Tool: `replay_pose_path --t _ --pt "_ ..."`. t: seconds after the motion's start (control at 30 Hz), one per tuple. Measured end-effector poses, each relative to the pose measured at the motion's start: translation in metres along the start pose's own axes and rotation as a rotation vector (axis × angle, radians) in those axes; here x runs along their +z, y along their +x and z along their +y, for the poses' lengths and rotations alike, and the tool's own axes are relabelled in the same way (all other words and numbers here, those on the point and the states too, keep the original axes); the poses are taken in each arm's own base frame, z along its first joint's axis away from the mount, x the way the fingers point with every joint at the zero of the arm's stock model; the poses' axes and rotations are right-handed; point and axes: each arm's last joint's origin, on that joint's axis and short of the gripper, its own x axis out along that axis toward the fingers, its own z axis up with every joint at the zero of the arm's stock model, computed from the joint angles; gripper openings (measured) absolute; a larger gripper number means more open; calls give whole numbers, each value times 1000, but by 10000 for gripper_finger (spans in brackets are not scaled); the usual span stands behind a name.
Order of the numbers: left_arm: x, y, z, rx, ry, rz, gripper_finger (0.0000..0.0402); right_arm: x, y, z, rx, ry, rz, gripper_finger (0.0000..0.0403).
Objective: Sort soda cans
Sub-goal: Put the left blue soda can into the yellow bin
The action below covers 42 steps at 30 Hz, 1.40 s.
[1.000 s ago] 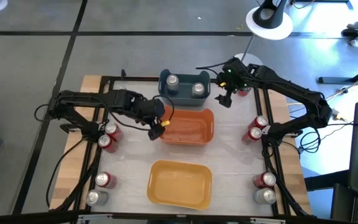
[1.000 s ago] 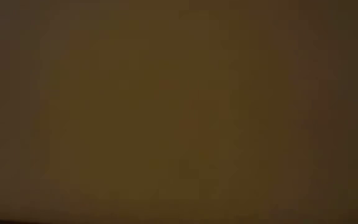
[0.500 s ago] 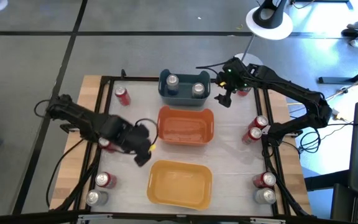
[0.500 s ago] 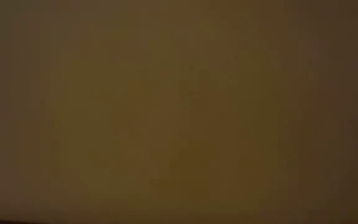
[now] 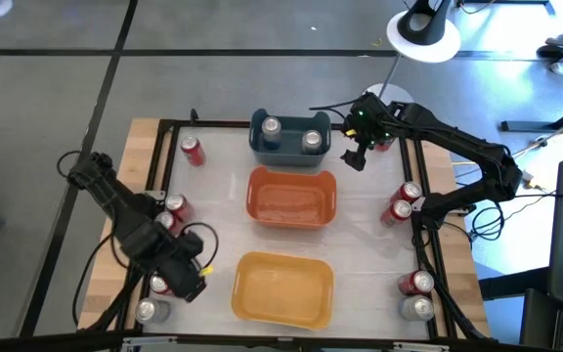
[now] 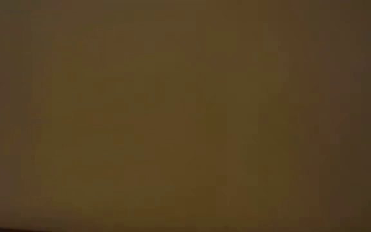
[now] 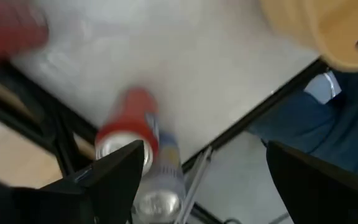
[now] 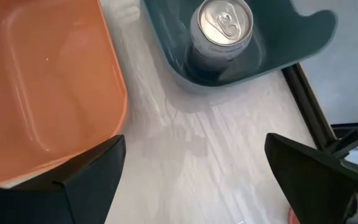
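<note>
A: Why is the left gripper [image 5: 186, 282] being held over the table's [image 5: 218, 186] near-left corner?

B: Judging by the task, a red can [image 7: 129, 124] and a silver can [image 7: 159, 186] standing together there are being lined up between its spread fingers.

A: And the right gripper [image 5: 353, 156]?

B: It is being kept waiting, spread and empty, beside the blue bin [image 5: 288, 147] at the far edge.

A: What is being counted?

B: Two silver cans in the blue bin; none in the orange bin [image 5: 291, 198] or yellow bin [image 5: 281, 286]; three bins.
</note>
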Motion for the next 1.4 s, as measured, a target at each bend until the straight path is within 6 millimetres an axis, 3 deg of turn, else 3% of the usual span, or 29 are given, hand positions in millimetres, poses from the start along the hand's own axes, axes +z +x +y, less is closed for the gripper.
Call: replay_pose_path --t 0.33,0.53,0.77,0.97,1.1,1.4 --pt "-59 28 -8 90 6 111 327 1 0 0 0 42 -5 383" --pt "-83 58 -14 197 77 93 327 3 0 0 -4 35 -29 383" --pt "-95 73 -16 251 113 112 327 4 0 0 -5 32 -37 383" --pt "-101 82 -5 291 109 102 327 4 0 0 -6 31 -44 383" --pt "-102 96 -4 208 122 138 327 4 0 0 -6 32 -42 383" --pt "-101 122 4 192 178 213 327 6 0 -1 -9 29 -62 383"
